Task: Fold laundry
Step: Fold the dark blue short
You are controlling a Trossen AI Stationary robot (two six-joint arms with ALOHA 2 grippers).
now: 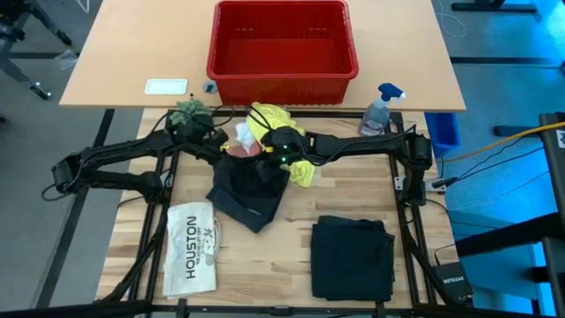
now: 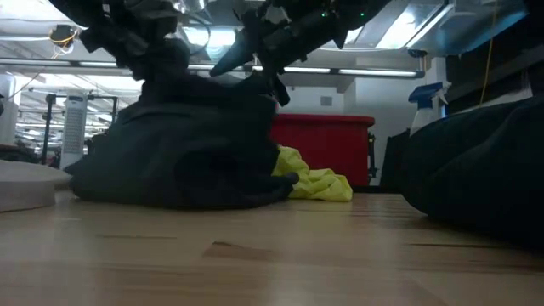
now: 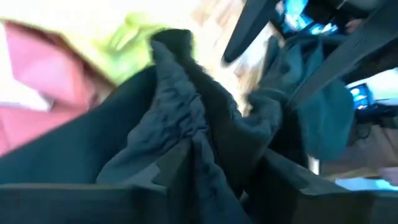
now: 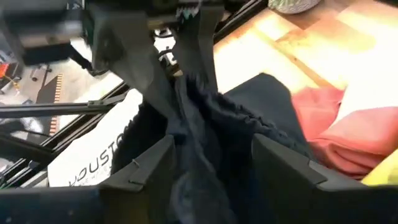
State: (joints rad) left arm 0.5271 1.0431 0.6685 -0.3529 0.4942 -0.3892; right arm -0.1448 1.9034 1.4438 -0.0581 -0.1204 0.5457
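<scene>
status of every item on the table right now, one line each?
dark garment: crumpled, bunched, fabric between both grippers' fingers
left gripper: at the garment's bunched edge, cloth between its fingers
right gripper: same edge, cloth between its fingers
folded black garment: folded flat
yellow T-shirt: crumpled
pink cloth: loosely bunched
red basket: upright, looks empty
spray bottle: upright

A pale wooden bench [image 1: 353,199] carries a crumpled pile of dark trousers [image 1: 247,190] near its middle, with a bright yellow T-shirt [image 1: 269,119] and a pink cloth [image 1: 243,148] touching the pile's far side. A flat white item printed "HOUSTON" [image 1: 192,247] lies near the left front corner; a folded dark garment [image 1: 351,256] sits to the right. A red basket [image 1: 281,49] and spray bottle [image 1: 381,110] stand at the back.
</scene>
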